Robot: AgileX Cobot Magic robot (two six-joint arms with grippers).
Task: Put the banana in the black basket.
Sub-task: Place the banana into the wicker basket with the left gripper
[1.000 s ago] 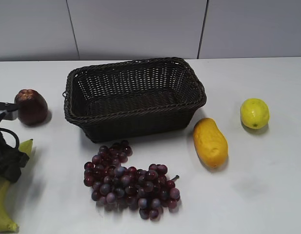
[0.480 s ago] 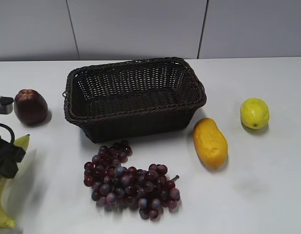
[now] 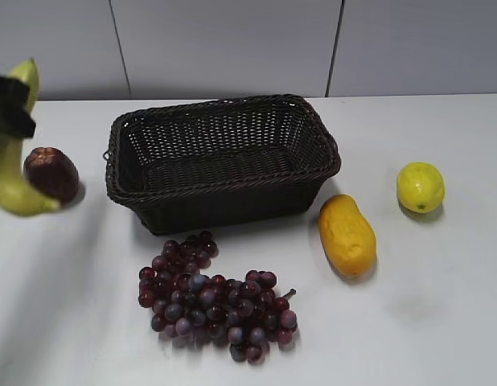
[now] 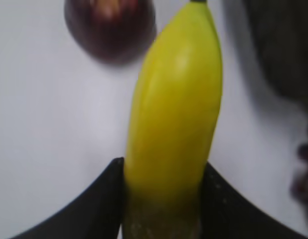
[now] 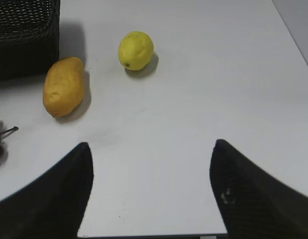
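Up at the exterior view's left edge, the left gripper (image 3: 9,108) pinches the banana (image 3: 11,173) off the table, its long axis near vertical, beside the dark red fruit (image 3: 51,173) and left of the black basket (image 3: 224,205). No writing shows anywhere. The right gripper (image 5: 151,186) hangs with jaws spread over bare table (image 5: 204,79).

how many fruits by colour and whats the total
yellow or yellow-green: 2, the banana held in the left gripper and the round yellow fruit
orange-yellow: 1, the oblong fruit
dark red: 1, the apple-like fruit
purple: 1, the grape bunch
total: 5
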